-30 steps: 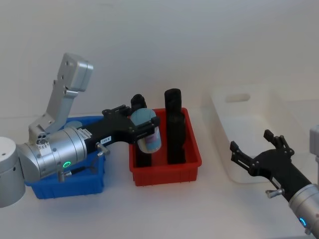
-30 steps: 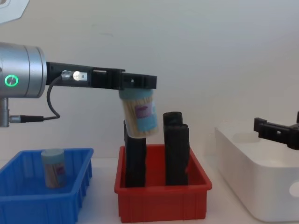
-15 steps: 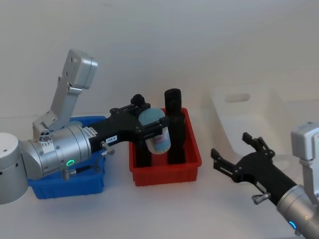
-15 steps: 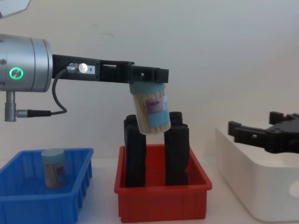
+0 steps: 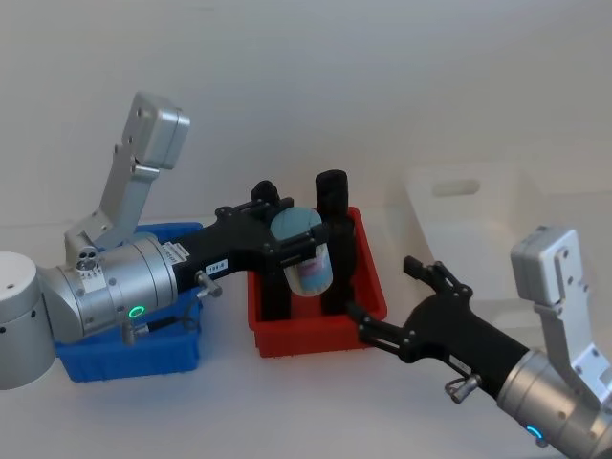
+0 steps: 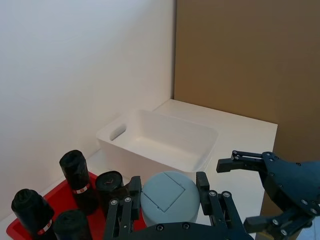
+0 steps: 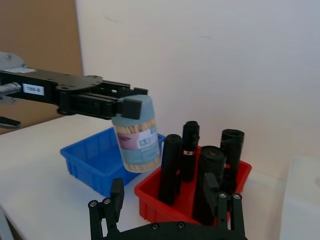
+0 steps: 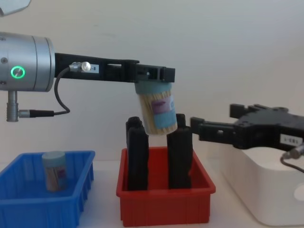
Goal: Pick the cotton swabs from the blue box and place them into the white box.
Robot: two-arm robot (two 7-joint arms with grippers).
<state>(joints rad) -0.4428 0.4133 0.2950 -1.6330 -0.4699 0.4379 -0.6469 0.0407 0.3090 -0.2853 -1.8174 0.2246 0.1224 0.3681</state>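
One pink-blue-labelled cotton swabs jar (image 8: 159,113) hangs clamped in left claw (image 8: 153,77); right claw (image 5: 382,287) spread empty.

Bright, even light, soft faint shadows, white box (image 5: 478,225) washed out against the pale table (image 5: 287,402)

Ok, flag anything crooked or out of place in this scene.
The swab jar in the left gripper hangs tilted: it is gripped at its lid, with its bottom swung toward the robot's right, over the red bin and its black blocks. The open right gripper is close beside it. The other jar stands in the blue box.
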